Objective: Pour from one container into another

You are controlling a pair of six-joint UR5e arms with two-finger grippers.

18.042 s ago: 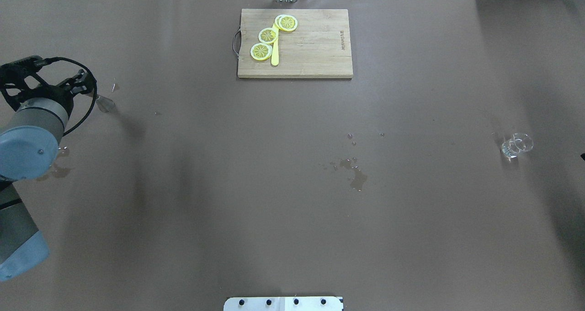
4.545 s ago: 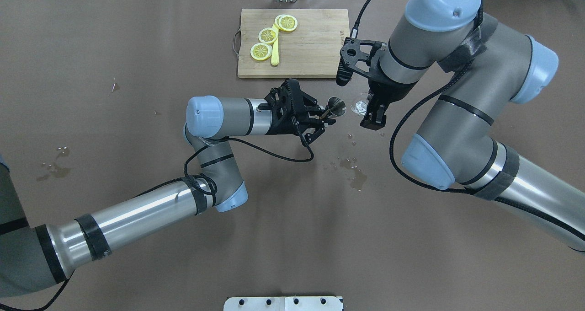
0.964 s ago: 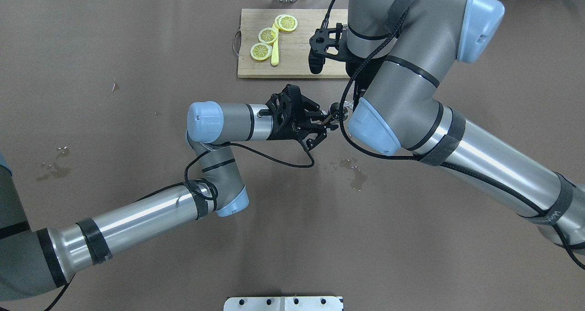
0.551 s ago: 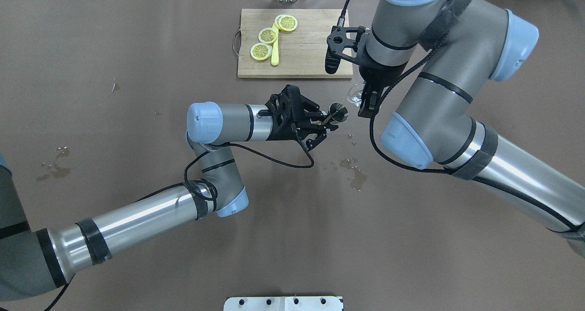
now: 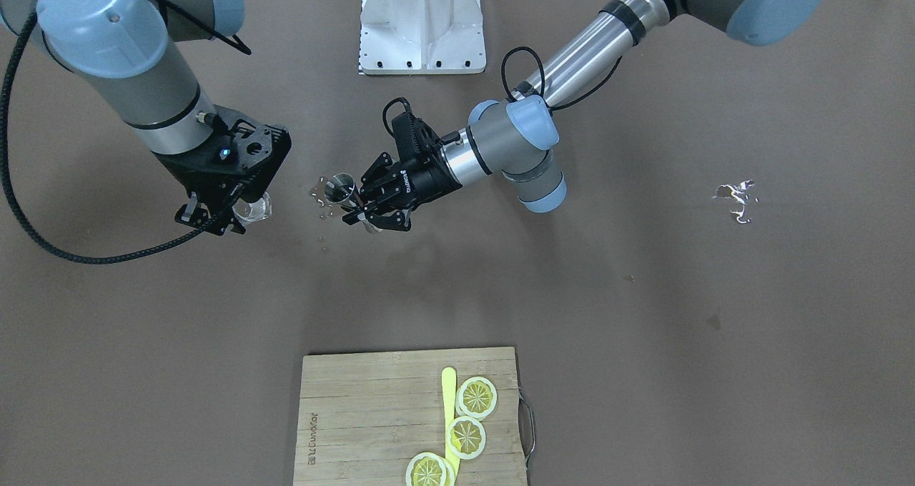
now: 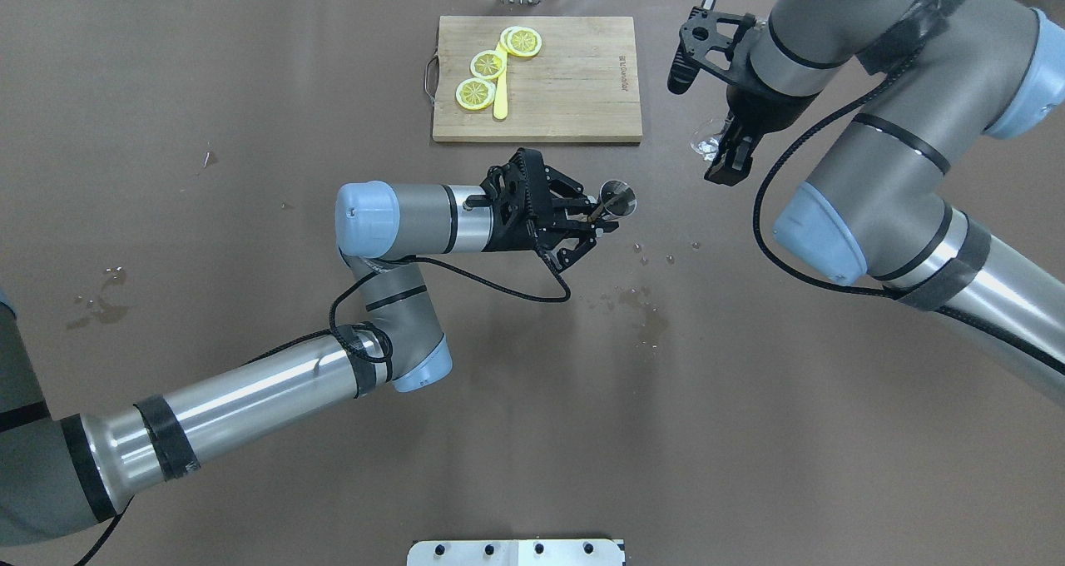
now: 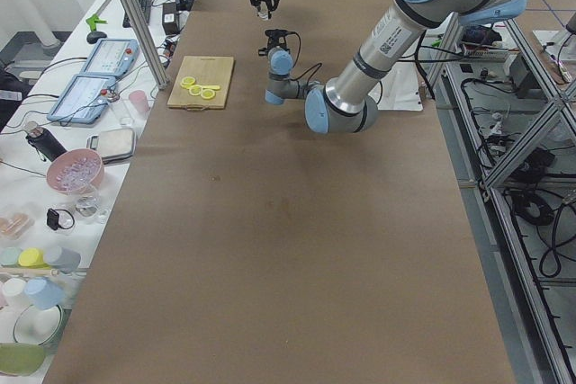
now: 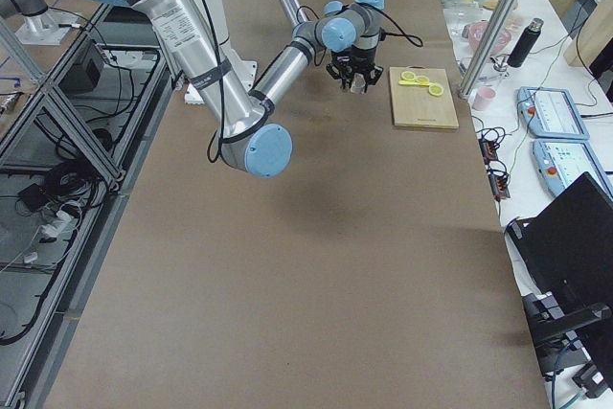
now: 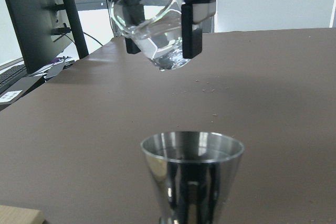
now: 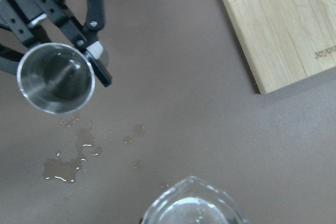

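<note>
A small steel jigger (image 6: 617,197) is held upright above the table's middle, my left gripper (image 6: 595,215) shut on its stem. In the front-facing view the jigger (image 5: 339,188) sits at the tip of the left gripper (image 5: 363,211). My right gripper (image 6: 720,152) is shut on a clear glass cup (image 6: 705,139), off to the jigger's right and apart from it. The left wrist view shows the glass (image 9: 152,22) tilted, high beyond the jigger (image 9: 191,174). From the right wrist view, the jigger (image 10: 55,77) lies at the upper left and the glass rim (image 10: 194,211) at the bottom.
A wooden cutting board (image 6: 574,83) with lemon slices (image 6: 487,64) and a yellow knife lies at the far edge. Wet spots (image 6: 649,320) mark the brown table under the jigger's area, with more wet spots (image 6: 100,304) at the left. The robot's base plate (image 6: 516,552) is at the near edge.
My right arm has swung to the right with the glass, away from the jigger it was next to. The left gripper and jigger have hardly moved.
</note>
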